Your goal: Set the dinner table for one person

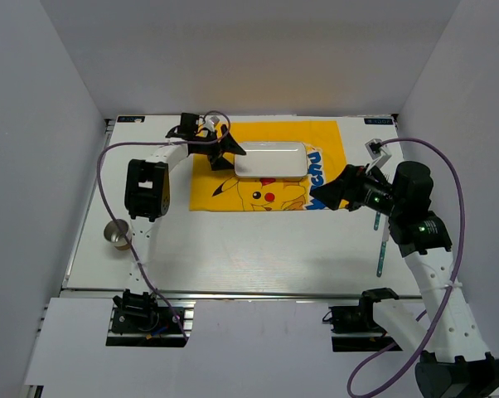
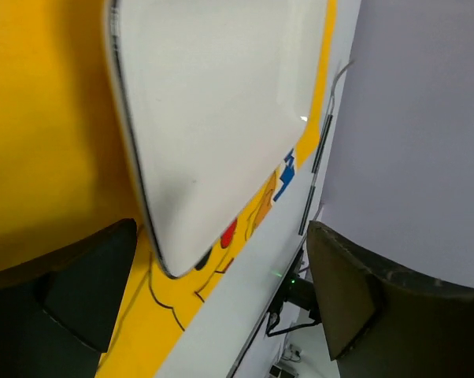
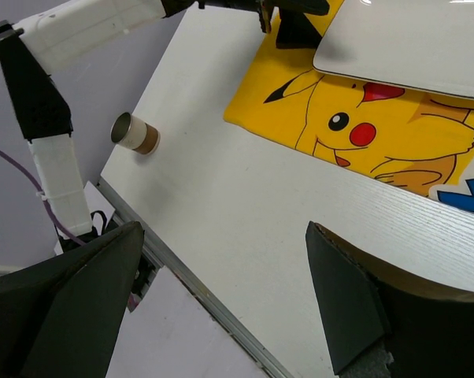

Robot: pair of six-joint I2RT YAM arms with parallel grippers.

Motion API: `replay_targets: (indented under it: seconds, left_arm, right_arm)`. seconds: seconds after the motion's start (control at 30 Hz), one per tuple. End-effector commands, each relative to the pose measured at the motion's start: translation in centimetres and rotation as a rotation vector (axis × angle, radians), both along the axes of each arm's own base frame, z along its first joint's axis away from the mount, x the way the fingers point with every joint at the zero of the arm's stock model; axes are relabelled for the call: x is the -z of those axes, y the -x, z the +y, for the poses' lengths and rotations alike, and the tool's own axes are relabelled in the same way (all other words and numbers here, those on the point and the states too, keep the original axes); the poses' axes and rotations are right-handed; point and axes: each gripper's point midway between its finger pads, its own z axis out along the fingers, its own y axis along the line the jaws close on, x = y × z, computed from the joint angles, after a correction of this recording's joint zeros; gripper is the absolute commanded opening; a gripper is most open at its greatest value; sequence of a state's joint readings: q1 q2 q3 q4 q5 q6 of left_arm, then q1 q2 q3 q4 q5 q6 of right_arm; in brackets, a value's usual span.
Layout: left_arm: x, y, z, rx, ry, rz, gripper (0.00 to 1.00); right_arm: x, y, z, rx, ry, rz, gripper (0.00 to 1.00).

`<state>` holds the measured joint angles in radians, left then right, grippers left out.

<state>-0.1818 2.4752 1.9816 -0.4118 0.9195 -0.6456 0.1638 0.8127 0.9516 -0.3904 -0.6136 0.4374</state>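
Large white tabletop [image 1: 249, 257] fills the middle of the top view, metal rail along its lower edge. Yellow Pikachu mat [image 1: 266, 192] lies flat on it, upper centre of frame. White rounded-rectangle plate [image 1: 270, 159] sits on the mat's upper half, long side across the frame. Left pincer [image 1: 230, 154] is at the plate's left end; in the left wrist view its fingers stand wide apart with the plate's short end between them, neither finger seen pressing on it. Right pincer [image 1: 320, 199] hangs right of the mat, pointing toward it; fingers apart, nothing between them, bare tabletop below in its own view. Small metal cup [image 1: 117, 234] stands on the tabletop at left of frame, well apart from the mat. Thin pale utensil [image 1: 381, 249] lies at right, partly under the right arm; kind unclear.
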Motion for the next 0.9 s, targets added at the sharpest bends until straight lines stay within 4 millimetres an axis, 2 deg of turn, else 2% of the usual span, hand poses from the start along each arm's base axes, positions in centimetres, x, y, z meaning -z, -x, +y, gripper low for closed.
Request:
replay_targets:
  seconds: [0.0, 0.03, 0.1, 0.13, 0.17, 0.2, 0.23, 0.27, 0.33, 0.4, 0.47, 0.5, 0.53, 0.6, 0.63, 0.7, 0.73, 0.8, 0.87]
  left_arm:
    - [-6.8, 0.2, -0.2, 0.010, 0.025, -0.139, 0.98]
    - [-6.7, 0.6, 0.0, 0.004, 0.009, -0.128, 0.98]
    - [-7.8, 0.5, 0.9, -0.053, -0.056, -0.148, 0.98]
    - [-6.9, 1.2, 1.5, -0.082, -0.096, -0.115, 0.98]
    - [-8.1, 1.2, 2.1, -0.148, -0.172, -0.152, 0.98]
    - [-8.1, 1.2, 3.1, -0.204, -0.226, -0.142, 0.98]
    - [-6.9, 2.5, 3.7, -0.230, -0.289, -0.090, 0.98]
    - [-7.8, 2.5, 5.4, -0.311, -0.363, -0.113, 0.98]
    - [-7.4, 3.8, 7.1, -0.370, -0.443, -0.080, 0.98]
    - [-7.8, 4.8, 10.2, -0.466, -0.556, -0.069, 0.98]
    - [-7.7, 6.9, 12.2, -0.519, -0.651, -0.015, 0.98]
    - [-9.6, 7.3, 14.6, -0.650, -0.721, -0.037, 0.98]
    - [-9.7, 8.8, 16.5, -0.718, -0.779, 0.014, 0.98]
    - [-10.5, 10.9, 18.7, -0.885, -0.819, 0.082, 0.98]
    - [-12.3, 12.5, 21.1, -0.982, -0.870, 0.073, 0.98]
    - [-12.8, 14.8, 22.8, -1.084, -0.905, 0.097, 0.98]
    - [-14.1, 15.9, 23.6, -1.122, -0.884, 0.078, 0.98]
    - [-12.9, 18.3, 24.7, -1.193, -0.903, 0.147, 0.98]
    - [-12.6, 21.4, 27.2, -1.281, -0.976, 0.198, 0.98]
  right_arm:
    - [-0.3, -0.4, 0.3, -0.015, -0.010, -0.029, 0.89]
    - [-0.2, -0.5, 0.3, -0.012, -0.009, -0.026, 0.89]
    - [0.2, -1.0, 0.3, -0.005, -0.008, -0.019, 0.89]
    - [0.5, -1.4, 0.2, 0.009, -0.006, -0.012, 0.89]
    - [0.7, -1.7, 0.2, 0.021, -0.006, -0.001, 0.89]
    - [1.4, -2.4, 0.1, 0.034, 0.002, 0.025, 0.89]
    - [2.0, -3.2, -0.4, 0.078, 0.020, 0.041, 0.89]
    - [2.6, -4.2, -0.7, 0.109, 0.038, 0.070, 0.89]
    - [4.0, -5.7, -2.1, 0.216, 0.089, 0.124, 0.89]
    - [4.9, -6.8, -2.9, 0.273, 0.114, 0.166, 0.89]
    - [5.5, -7.6, -2.9, 0.287, 0.126, 0.177, 0.89]
    - [5.4, -7.8, -2.8, 0.282, 0.127, 0.175, 0.89]
    - [5.6, -7.9, -2.6, 0.275, 0.127, 0.179, 0.89]
    - [6.0, -8.1, -2.6, 0.266, 0.133, 0.188, 0.89]
    - [6.2, -8.1, -2.5, 0.261, 0.133, 0.182, 0.89]
    - [6.3, -8.1, -2.3, 0.250, 0.127, 0.173, 0.89]
    - [6.7, -8.0, -2.2, 0.244, 0.124, 0.176, 0.89]
    - [6.9, -7.8, -1.7, 0.217, 0.109, 0.182, 0.89]
    - [7.2, -7.7, -1.2, 0.192, 0.089, 0.183, 0.89]
